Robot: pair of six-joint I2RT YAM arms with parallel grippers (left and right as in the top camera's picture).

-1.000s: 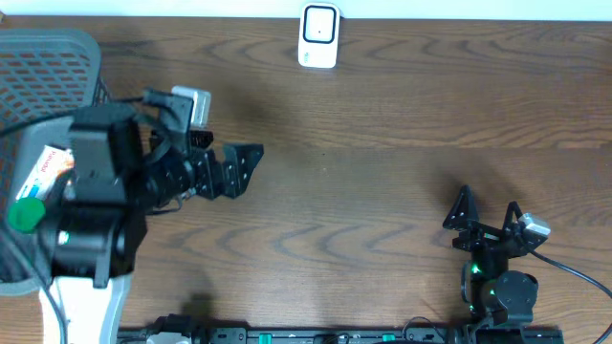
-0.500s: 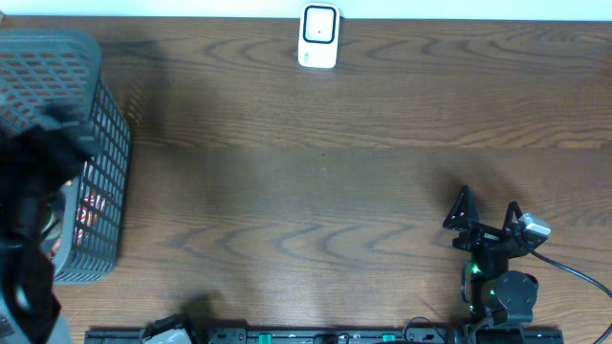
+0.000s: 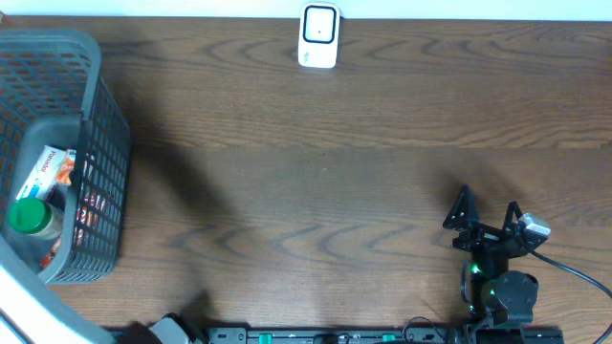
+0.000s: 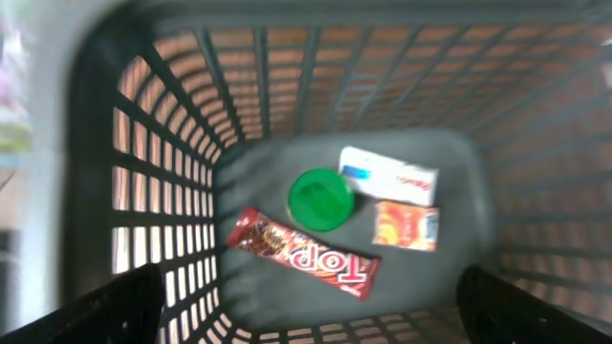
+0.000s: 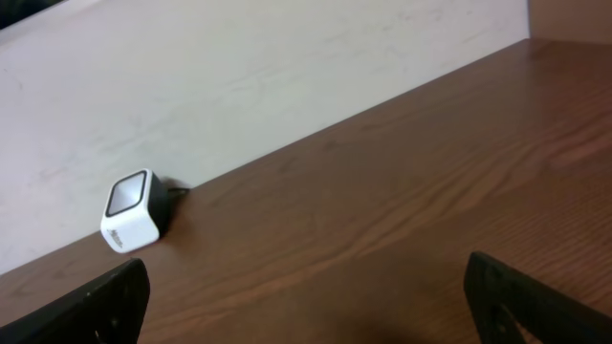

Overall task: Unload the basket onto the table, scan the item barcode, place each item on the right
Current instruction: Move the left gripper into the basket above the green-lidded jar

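Above the mesh basket (image 4: 172, 191), the left fingers (image 4: 105, 306) are spread wide and empty, with no item picked yet.
They look down at a slant, likely to line up a pick: on the basket floor lie a green-capped bottle (image 4: 321, 199), a Top chocolate bar (image 4: 304, 254), a white box (image 4: 390, 176) and an orange packet (image 4: 406, 225). The right fingers (image 5: 96, 301), equally wide and empty, face the white barcode scanner (image 5: 134, 212) at the bench's (image 3: 325, 191) far edge, well apart from the basket.

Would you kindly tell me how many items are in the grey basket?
4 in the left wrist view: a green-capped bottle at the centre, a white box to its right, an orange packet below that box, a red Top bar lower left. More may be hidden beneath.
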